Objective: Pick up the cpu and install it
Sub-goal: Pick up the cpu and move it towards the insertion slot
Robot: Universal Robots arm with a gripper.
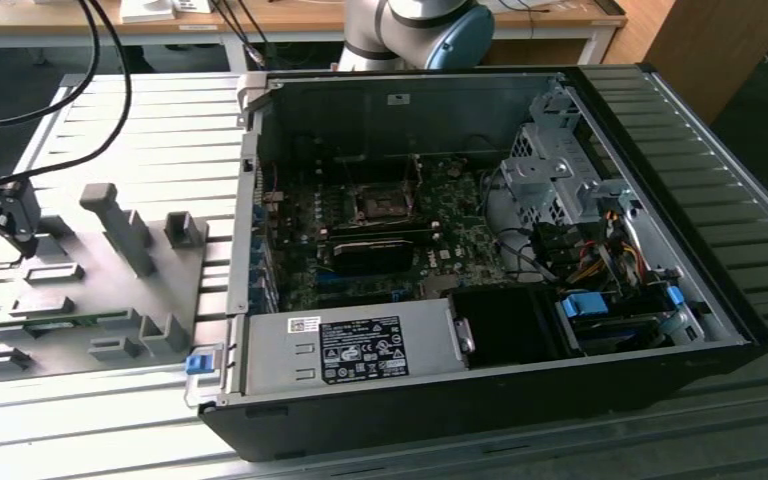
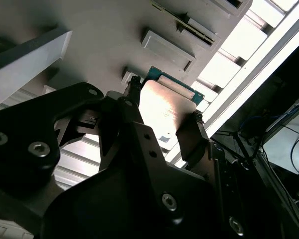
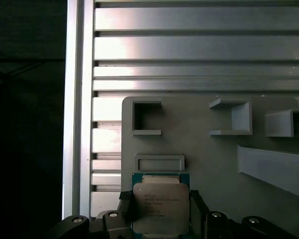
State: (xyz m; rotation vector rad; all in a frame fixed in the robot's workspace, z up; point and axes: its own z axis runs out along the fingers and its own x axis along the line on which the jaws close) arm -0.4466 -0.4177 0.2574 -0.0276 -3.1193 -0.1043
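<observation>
Gripper (image 3: 162,211) hangs over the grey fixture plate (image 3: 214,164) beside the open computer case (image 1: 424,110), and we see its 2 fingers (image 3: 197,209) closed against opposite edges of the cpu (image 3: 161,204), directly between them.

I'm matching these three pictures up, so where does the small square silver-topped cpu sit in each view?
Exterior view: too small to tell; look at the gripper at that view's far left, over the grey plastic fixture plate.
First wrist view: the shiny silver-grey square cpu sits between the black fingers.
Second wrist view: the cpu, glaring, between the same fingers.
Shared landmark: the fixture plate with its raised blocks.
</observation>
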